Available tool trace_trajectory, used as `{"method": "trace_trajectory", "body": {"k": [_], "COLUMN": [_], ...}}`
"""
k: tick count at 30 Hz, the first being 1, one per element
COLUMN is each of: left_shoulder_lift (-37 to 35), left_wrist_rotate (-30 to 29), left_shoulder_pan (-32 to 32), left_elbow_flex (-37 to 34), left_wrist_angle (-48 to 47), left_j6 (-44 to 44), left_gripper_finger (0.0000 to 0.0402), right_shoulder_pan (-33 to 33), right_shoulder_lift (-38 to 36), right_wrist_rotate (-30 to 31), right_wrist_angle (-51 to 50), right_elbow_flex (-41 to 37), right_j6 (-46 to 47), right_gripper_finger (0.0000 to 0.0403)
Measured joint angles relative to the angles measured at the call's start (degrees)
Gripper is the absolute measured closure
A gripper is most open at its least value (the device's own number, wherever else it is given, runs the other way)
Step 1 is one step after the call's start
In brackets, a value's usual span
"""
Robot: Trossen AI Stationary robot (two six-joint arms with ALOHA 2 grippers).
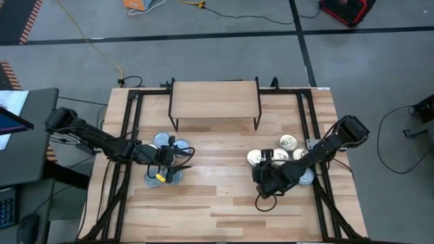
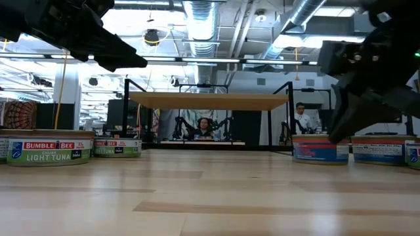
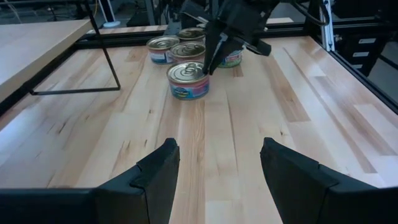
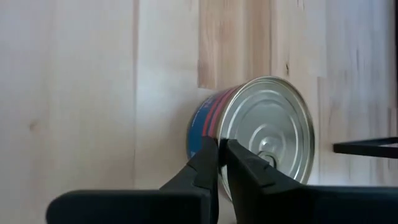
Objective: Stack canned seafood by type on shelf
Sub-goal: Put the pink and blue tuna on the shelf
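Looking down, the left gripper (image 1: 178,161) hung over blue tins (image 1: 163,141) and the right gripper (image 1: 261,177) sat beside silver tins (image 1: 289,142), both groups on the table (image 1: 217,210) below the bare shelf (image 1: 214,99). Left wrist: fingers (image 3: 158,171) spread wide, holding nothing. Right wrist: fingers (image 4: 205,163) nearly closed against a tin's (image 4: 273,127) rim.
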Motion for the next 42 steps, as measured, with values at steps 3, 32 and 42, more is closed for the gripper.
{"method": "trace_trajectory", "body": {"k": [3, 32, 42], "left_shoulder_lift": [0.0, 0.0, 0.0], "left_wrist_rotate": [0.0, -1.29, -4.37], "left_shoulder_pan": [0.0, 0.02, 0.04], "left_elbow_flex": [0.0, -0.02, -0.02], "left_wrist_angle": [0.01, 0.09, 0.01], "left_j6": [0.0, 0.24, 0.2], "left_gripper_finger": [0.0187, 0.0187, 0.0187], "right_shoulder_pan": [0.61, -26.41, -30.59], "right_shoulder_lift": [-0.23, -21.16, -16.17], "right_wrist_rotate": [0.4, -26.12, -27.71], "right_wrist_angle": [1.13, 2.95, 4.72], "right_elbow_flex": [0.0, -9.1, -9.42], "right_j6": [0.73, 7.0, 4.04], "right_gripper_finger": [0.0347, 0.0203, 0.0277]}}
